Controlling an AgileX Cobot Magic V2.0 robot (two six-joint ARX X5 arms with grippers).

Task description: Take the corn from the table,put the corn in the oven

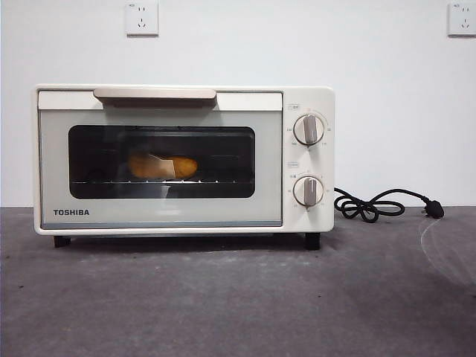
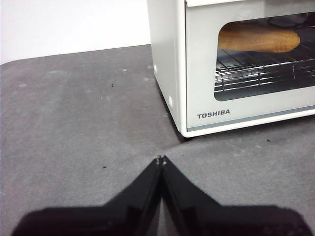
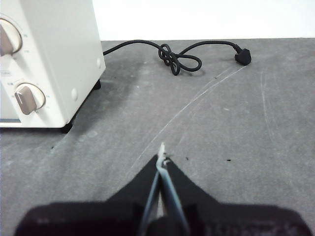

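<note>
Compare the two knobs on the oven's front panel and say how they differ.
The upper knob sits level with the top of the window; the lower knob sits near its bottom edge. The upper knob's grip stands upright; in the right wrist view the lower knob's looks tilted. Both are round, cream with grey grips, on the oven.

You have the table (image 1: 223,305), a dark grey, matte, mottled surface, filling the lower part of the front frame from edge to edge. Directly on it, left of centre in that frame, stands the oven (image 1: 309,104) on short black feet (image 1: 312,241). At the right of the frame, the oven's black cord (image 1: 368,206) lies on the table in a loose knot, its plug (image 1: 434,210) resting near the right edge. You can see faint pale curved scuffs (image 1: 446,245) marking the table at lower right.
</note>
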